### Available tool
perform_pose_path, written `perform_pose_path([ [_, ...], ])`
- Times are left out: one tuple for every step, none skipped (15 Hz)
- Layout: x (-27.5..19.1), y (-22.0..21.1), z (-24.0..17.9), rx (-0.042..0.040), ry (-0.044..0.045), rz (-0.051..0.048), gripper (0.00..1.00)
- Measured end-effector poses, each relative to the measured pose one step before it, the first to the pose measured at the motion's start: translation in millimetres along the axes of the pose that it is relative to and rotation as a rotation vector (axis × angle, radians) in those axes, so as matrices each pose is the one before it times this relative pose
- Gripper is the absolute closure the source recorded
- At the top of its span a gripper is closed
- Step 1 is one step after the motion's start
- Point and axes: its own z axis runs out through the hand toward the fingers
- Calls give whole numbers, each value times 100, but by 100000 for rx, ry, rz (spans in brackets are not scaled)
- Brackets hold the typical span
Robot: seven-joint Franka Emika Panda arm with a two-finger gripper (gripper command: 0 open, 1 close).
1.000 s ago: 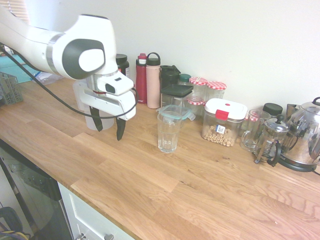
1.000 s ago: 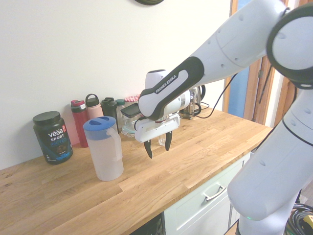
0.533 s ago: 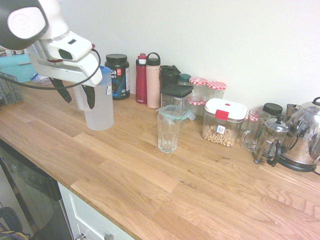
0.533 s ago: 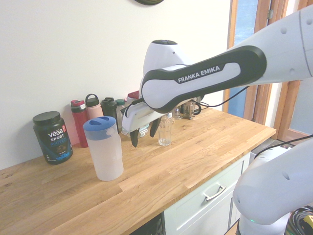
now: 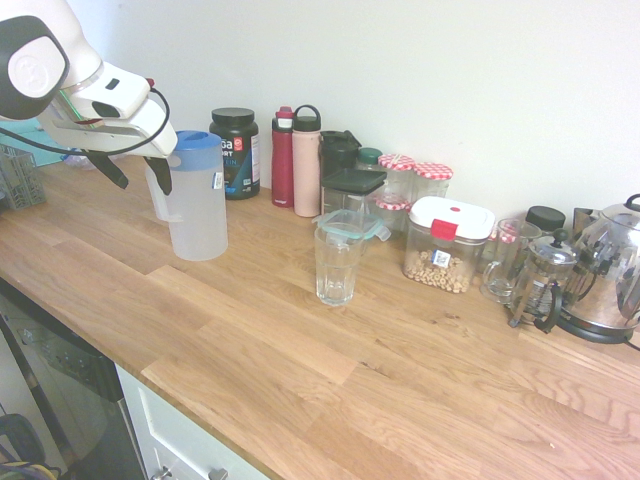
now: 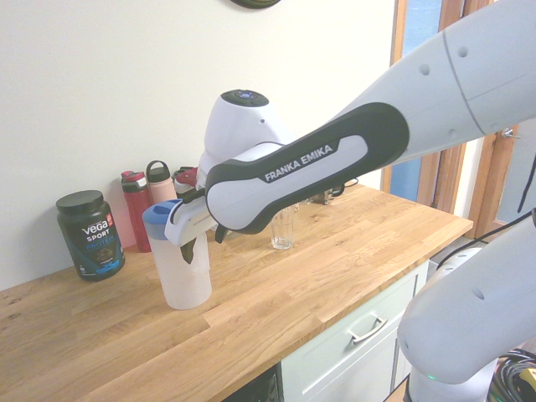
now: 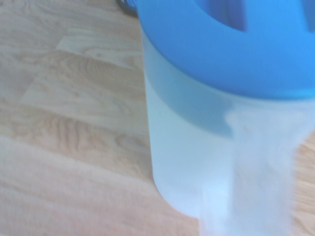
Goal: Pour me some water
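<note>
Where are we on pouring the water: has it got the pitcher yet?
Not yet. Done: nothing visibly; the glass stands apart on the counter, contents unclear. In hand: the open gripper is at the pitcher by its handle side, not closed on it. Left: grip, lift, carry over, pour.

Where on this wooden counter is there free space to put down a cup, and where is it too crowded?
Free: the wide front strip of the counter, from the drinking glass to the counter's front edge, and the patch between the glass and the pitcher. Crowded: the row along the wall, from the black tub and bottles to the kettle.
</note>
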Motion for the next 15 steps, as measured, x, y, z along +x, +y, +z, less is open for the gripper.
perform_pose_path([
  [357,-362,346,-113,1162,838,100],
  [376,-155,370,-209,1121,509,100],
  [236,-76,406,-314,580,436,100],
  [129,-74,292,-228,-43,204,100],
  [36,-89,127,-191,-23,-124,100],
  [5,-47,25,-128,282,29,100],
  [2,-25,-16,-39,263,13,100],
  [11,-33,-23,-31,195,-56,100],
  [22,-47,-21,2,254,-153,100],
  [9,-30,5,-21,306,-73,100],
  [6,-14,34,-95,131,171,100],
  [29,-22,42,-141,102,20,100],
  [30,-45,-6,-18,116,-107,100],
  [36,-76,-49,56,195,-87,100],
  [37,-78,-41,21,230,-30,100],
])
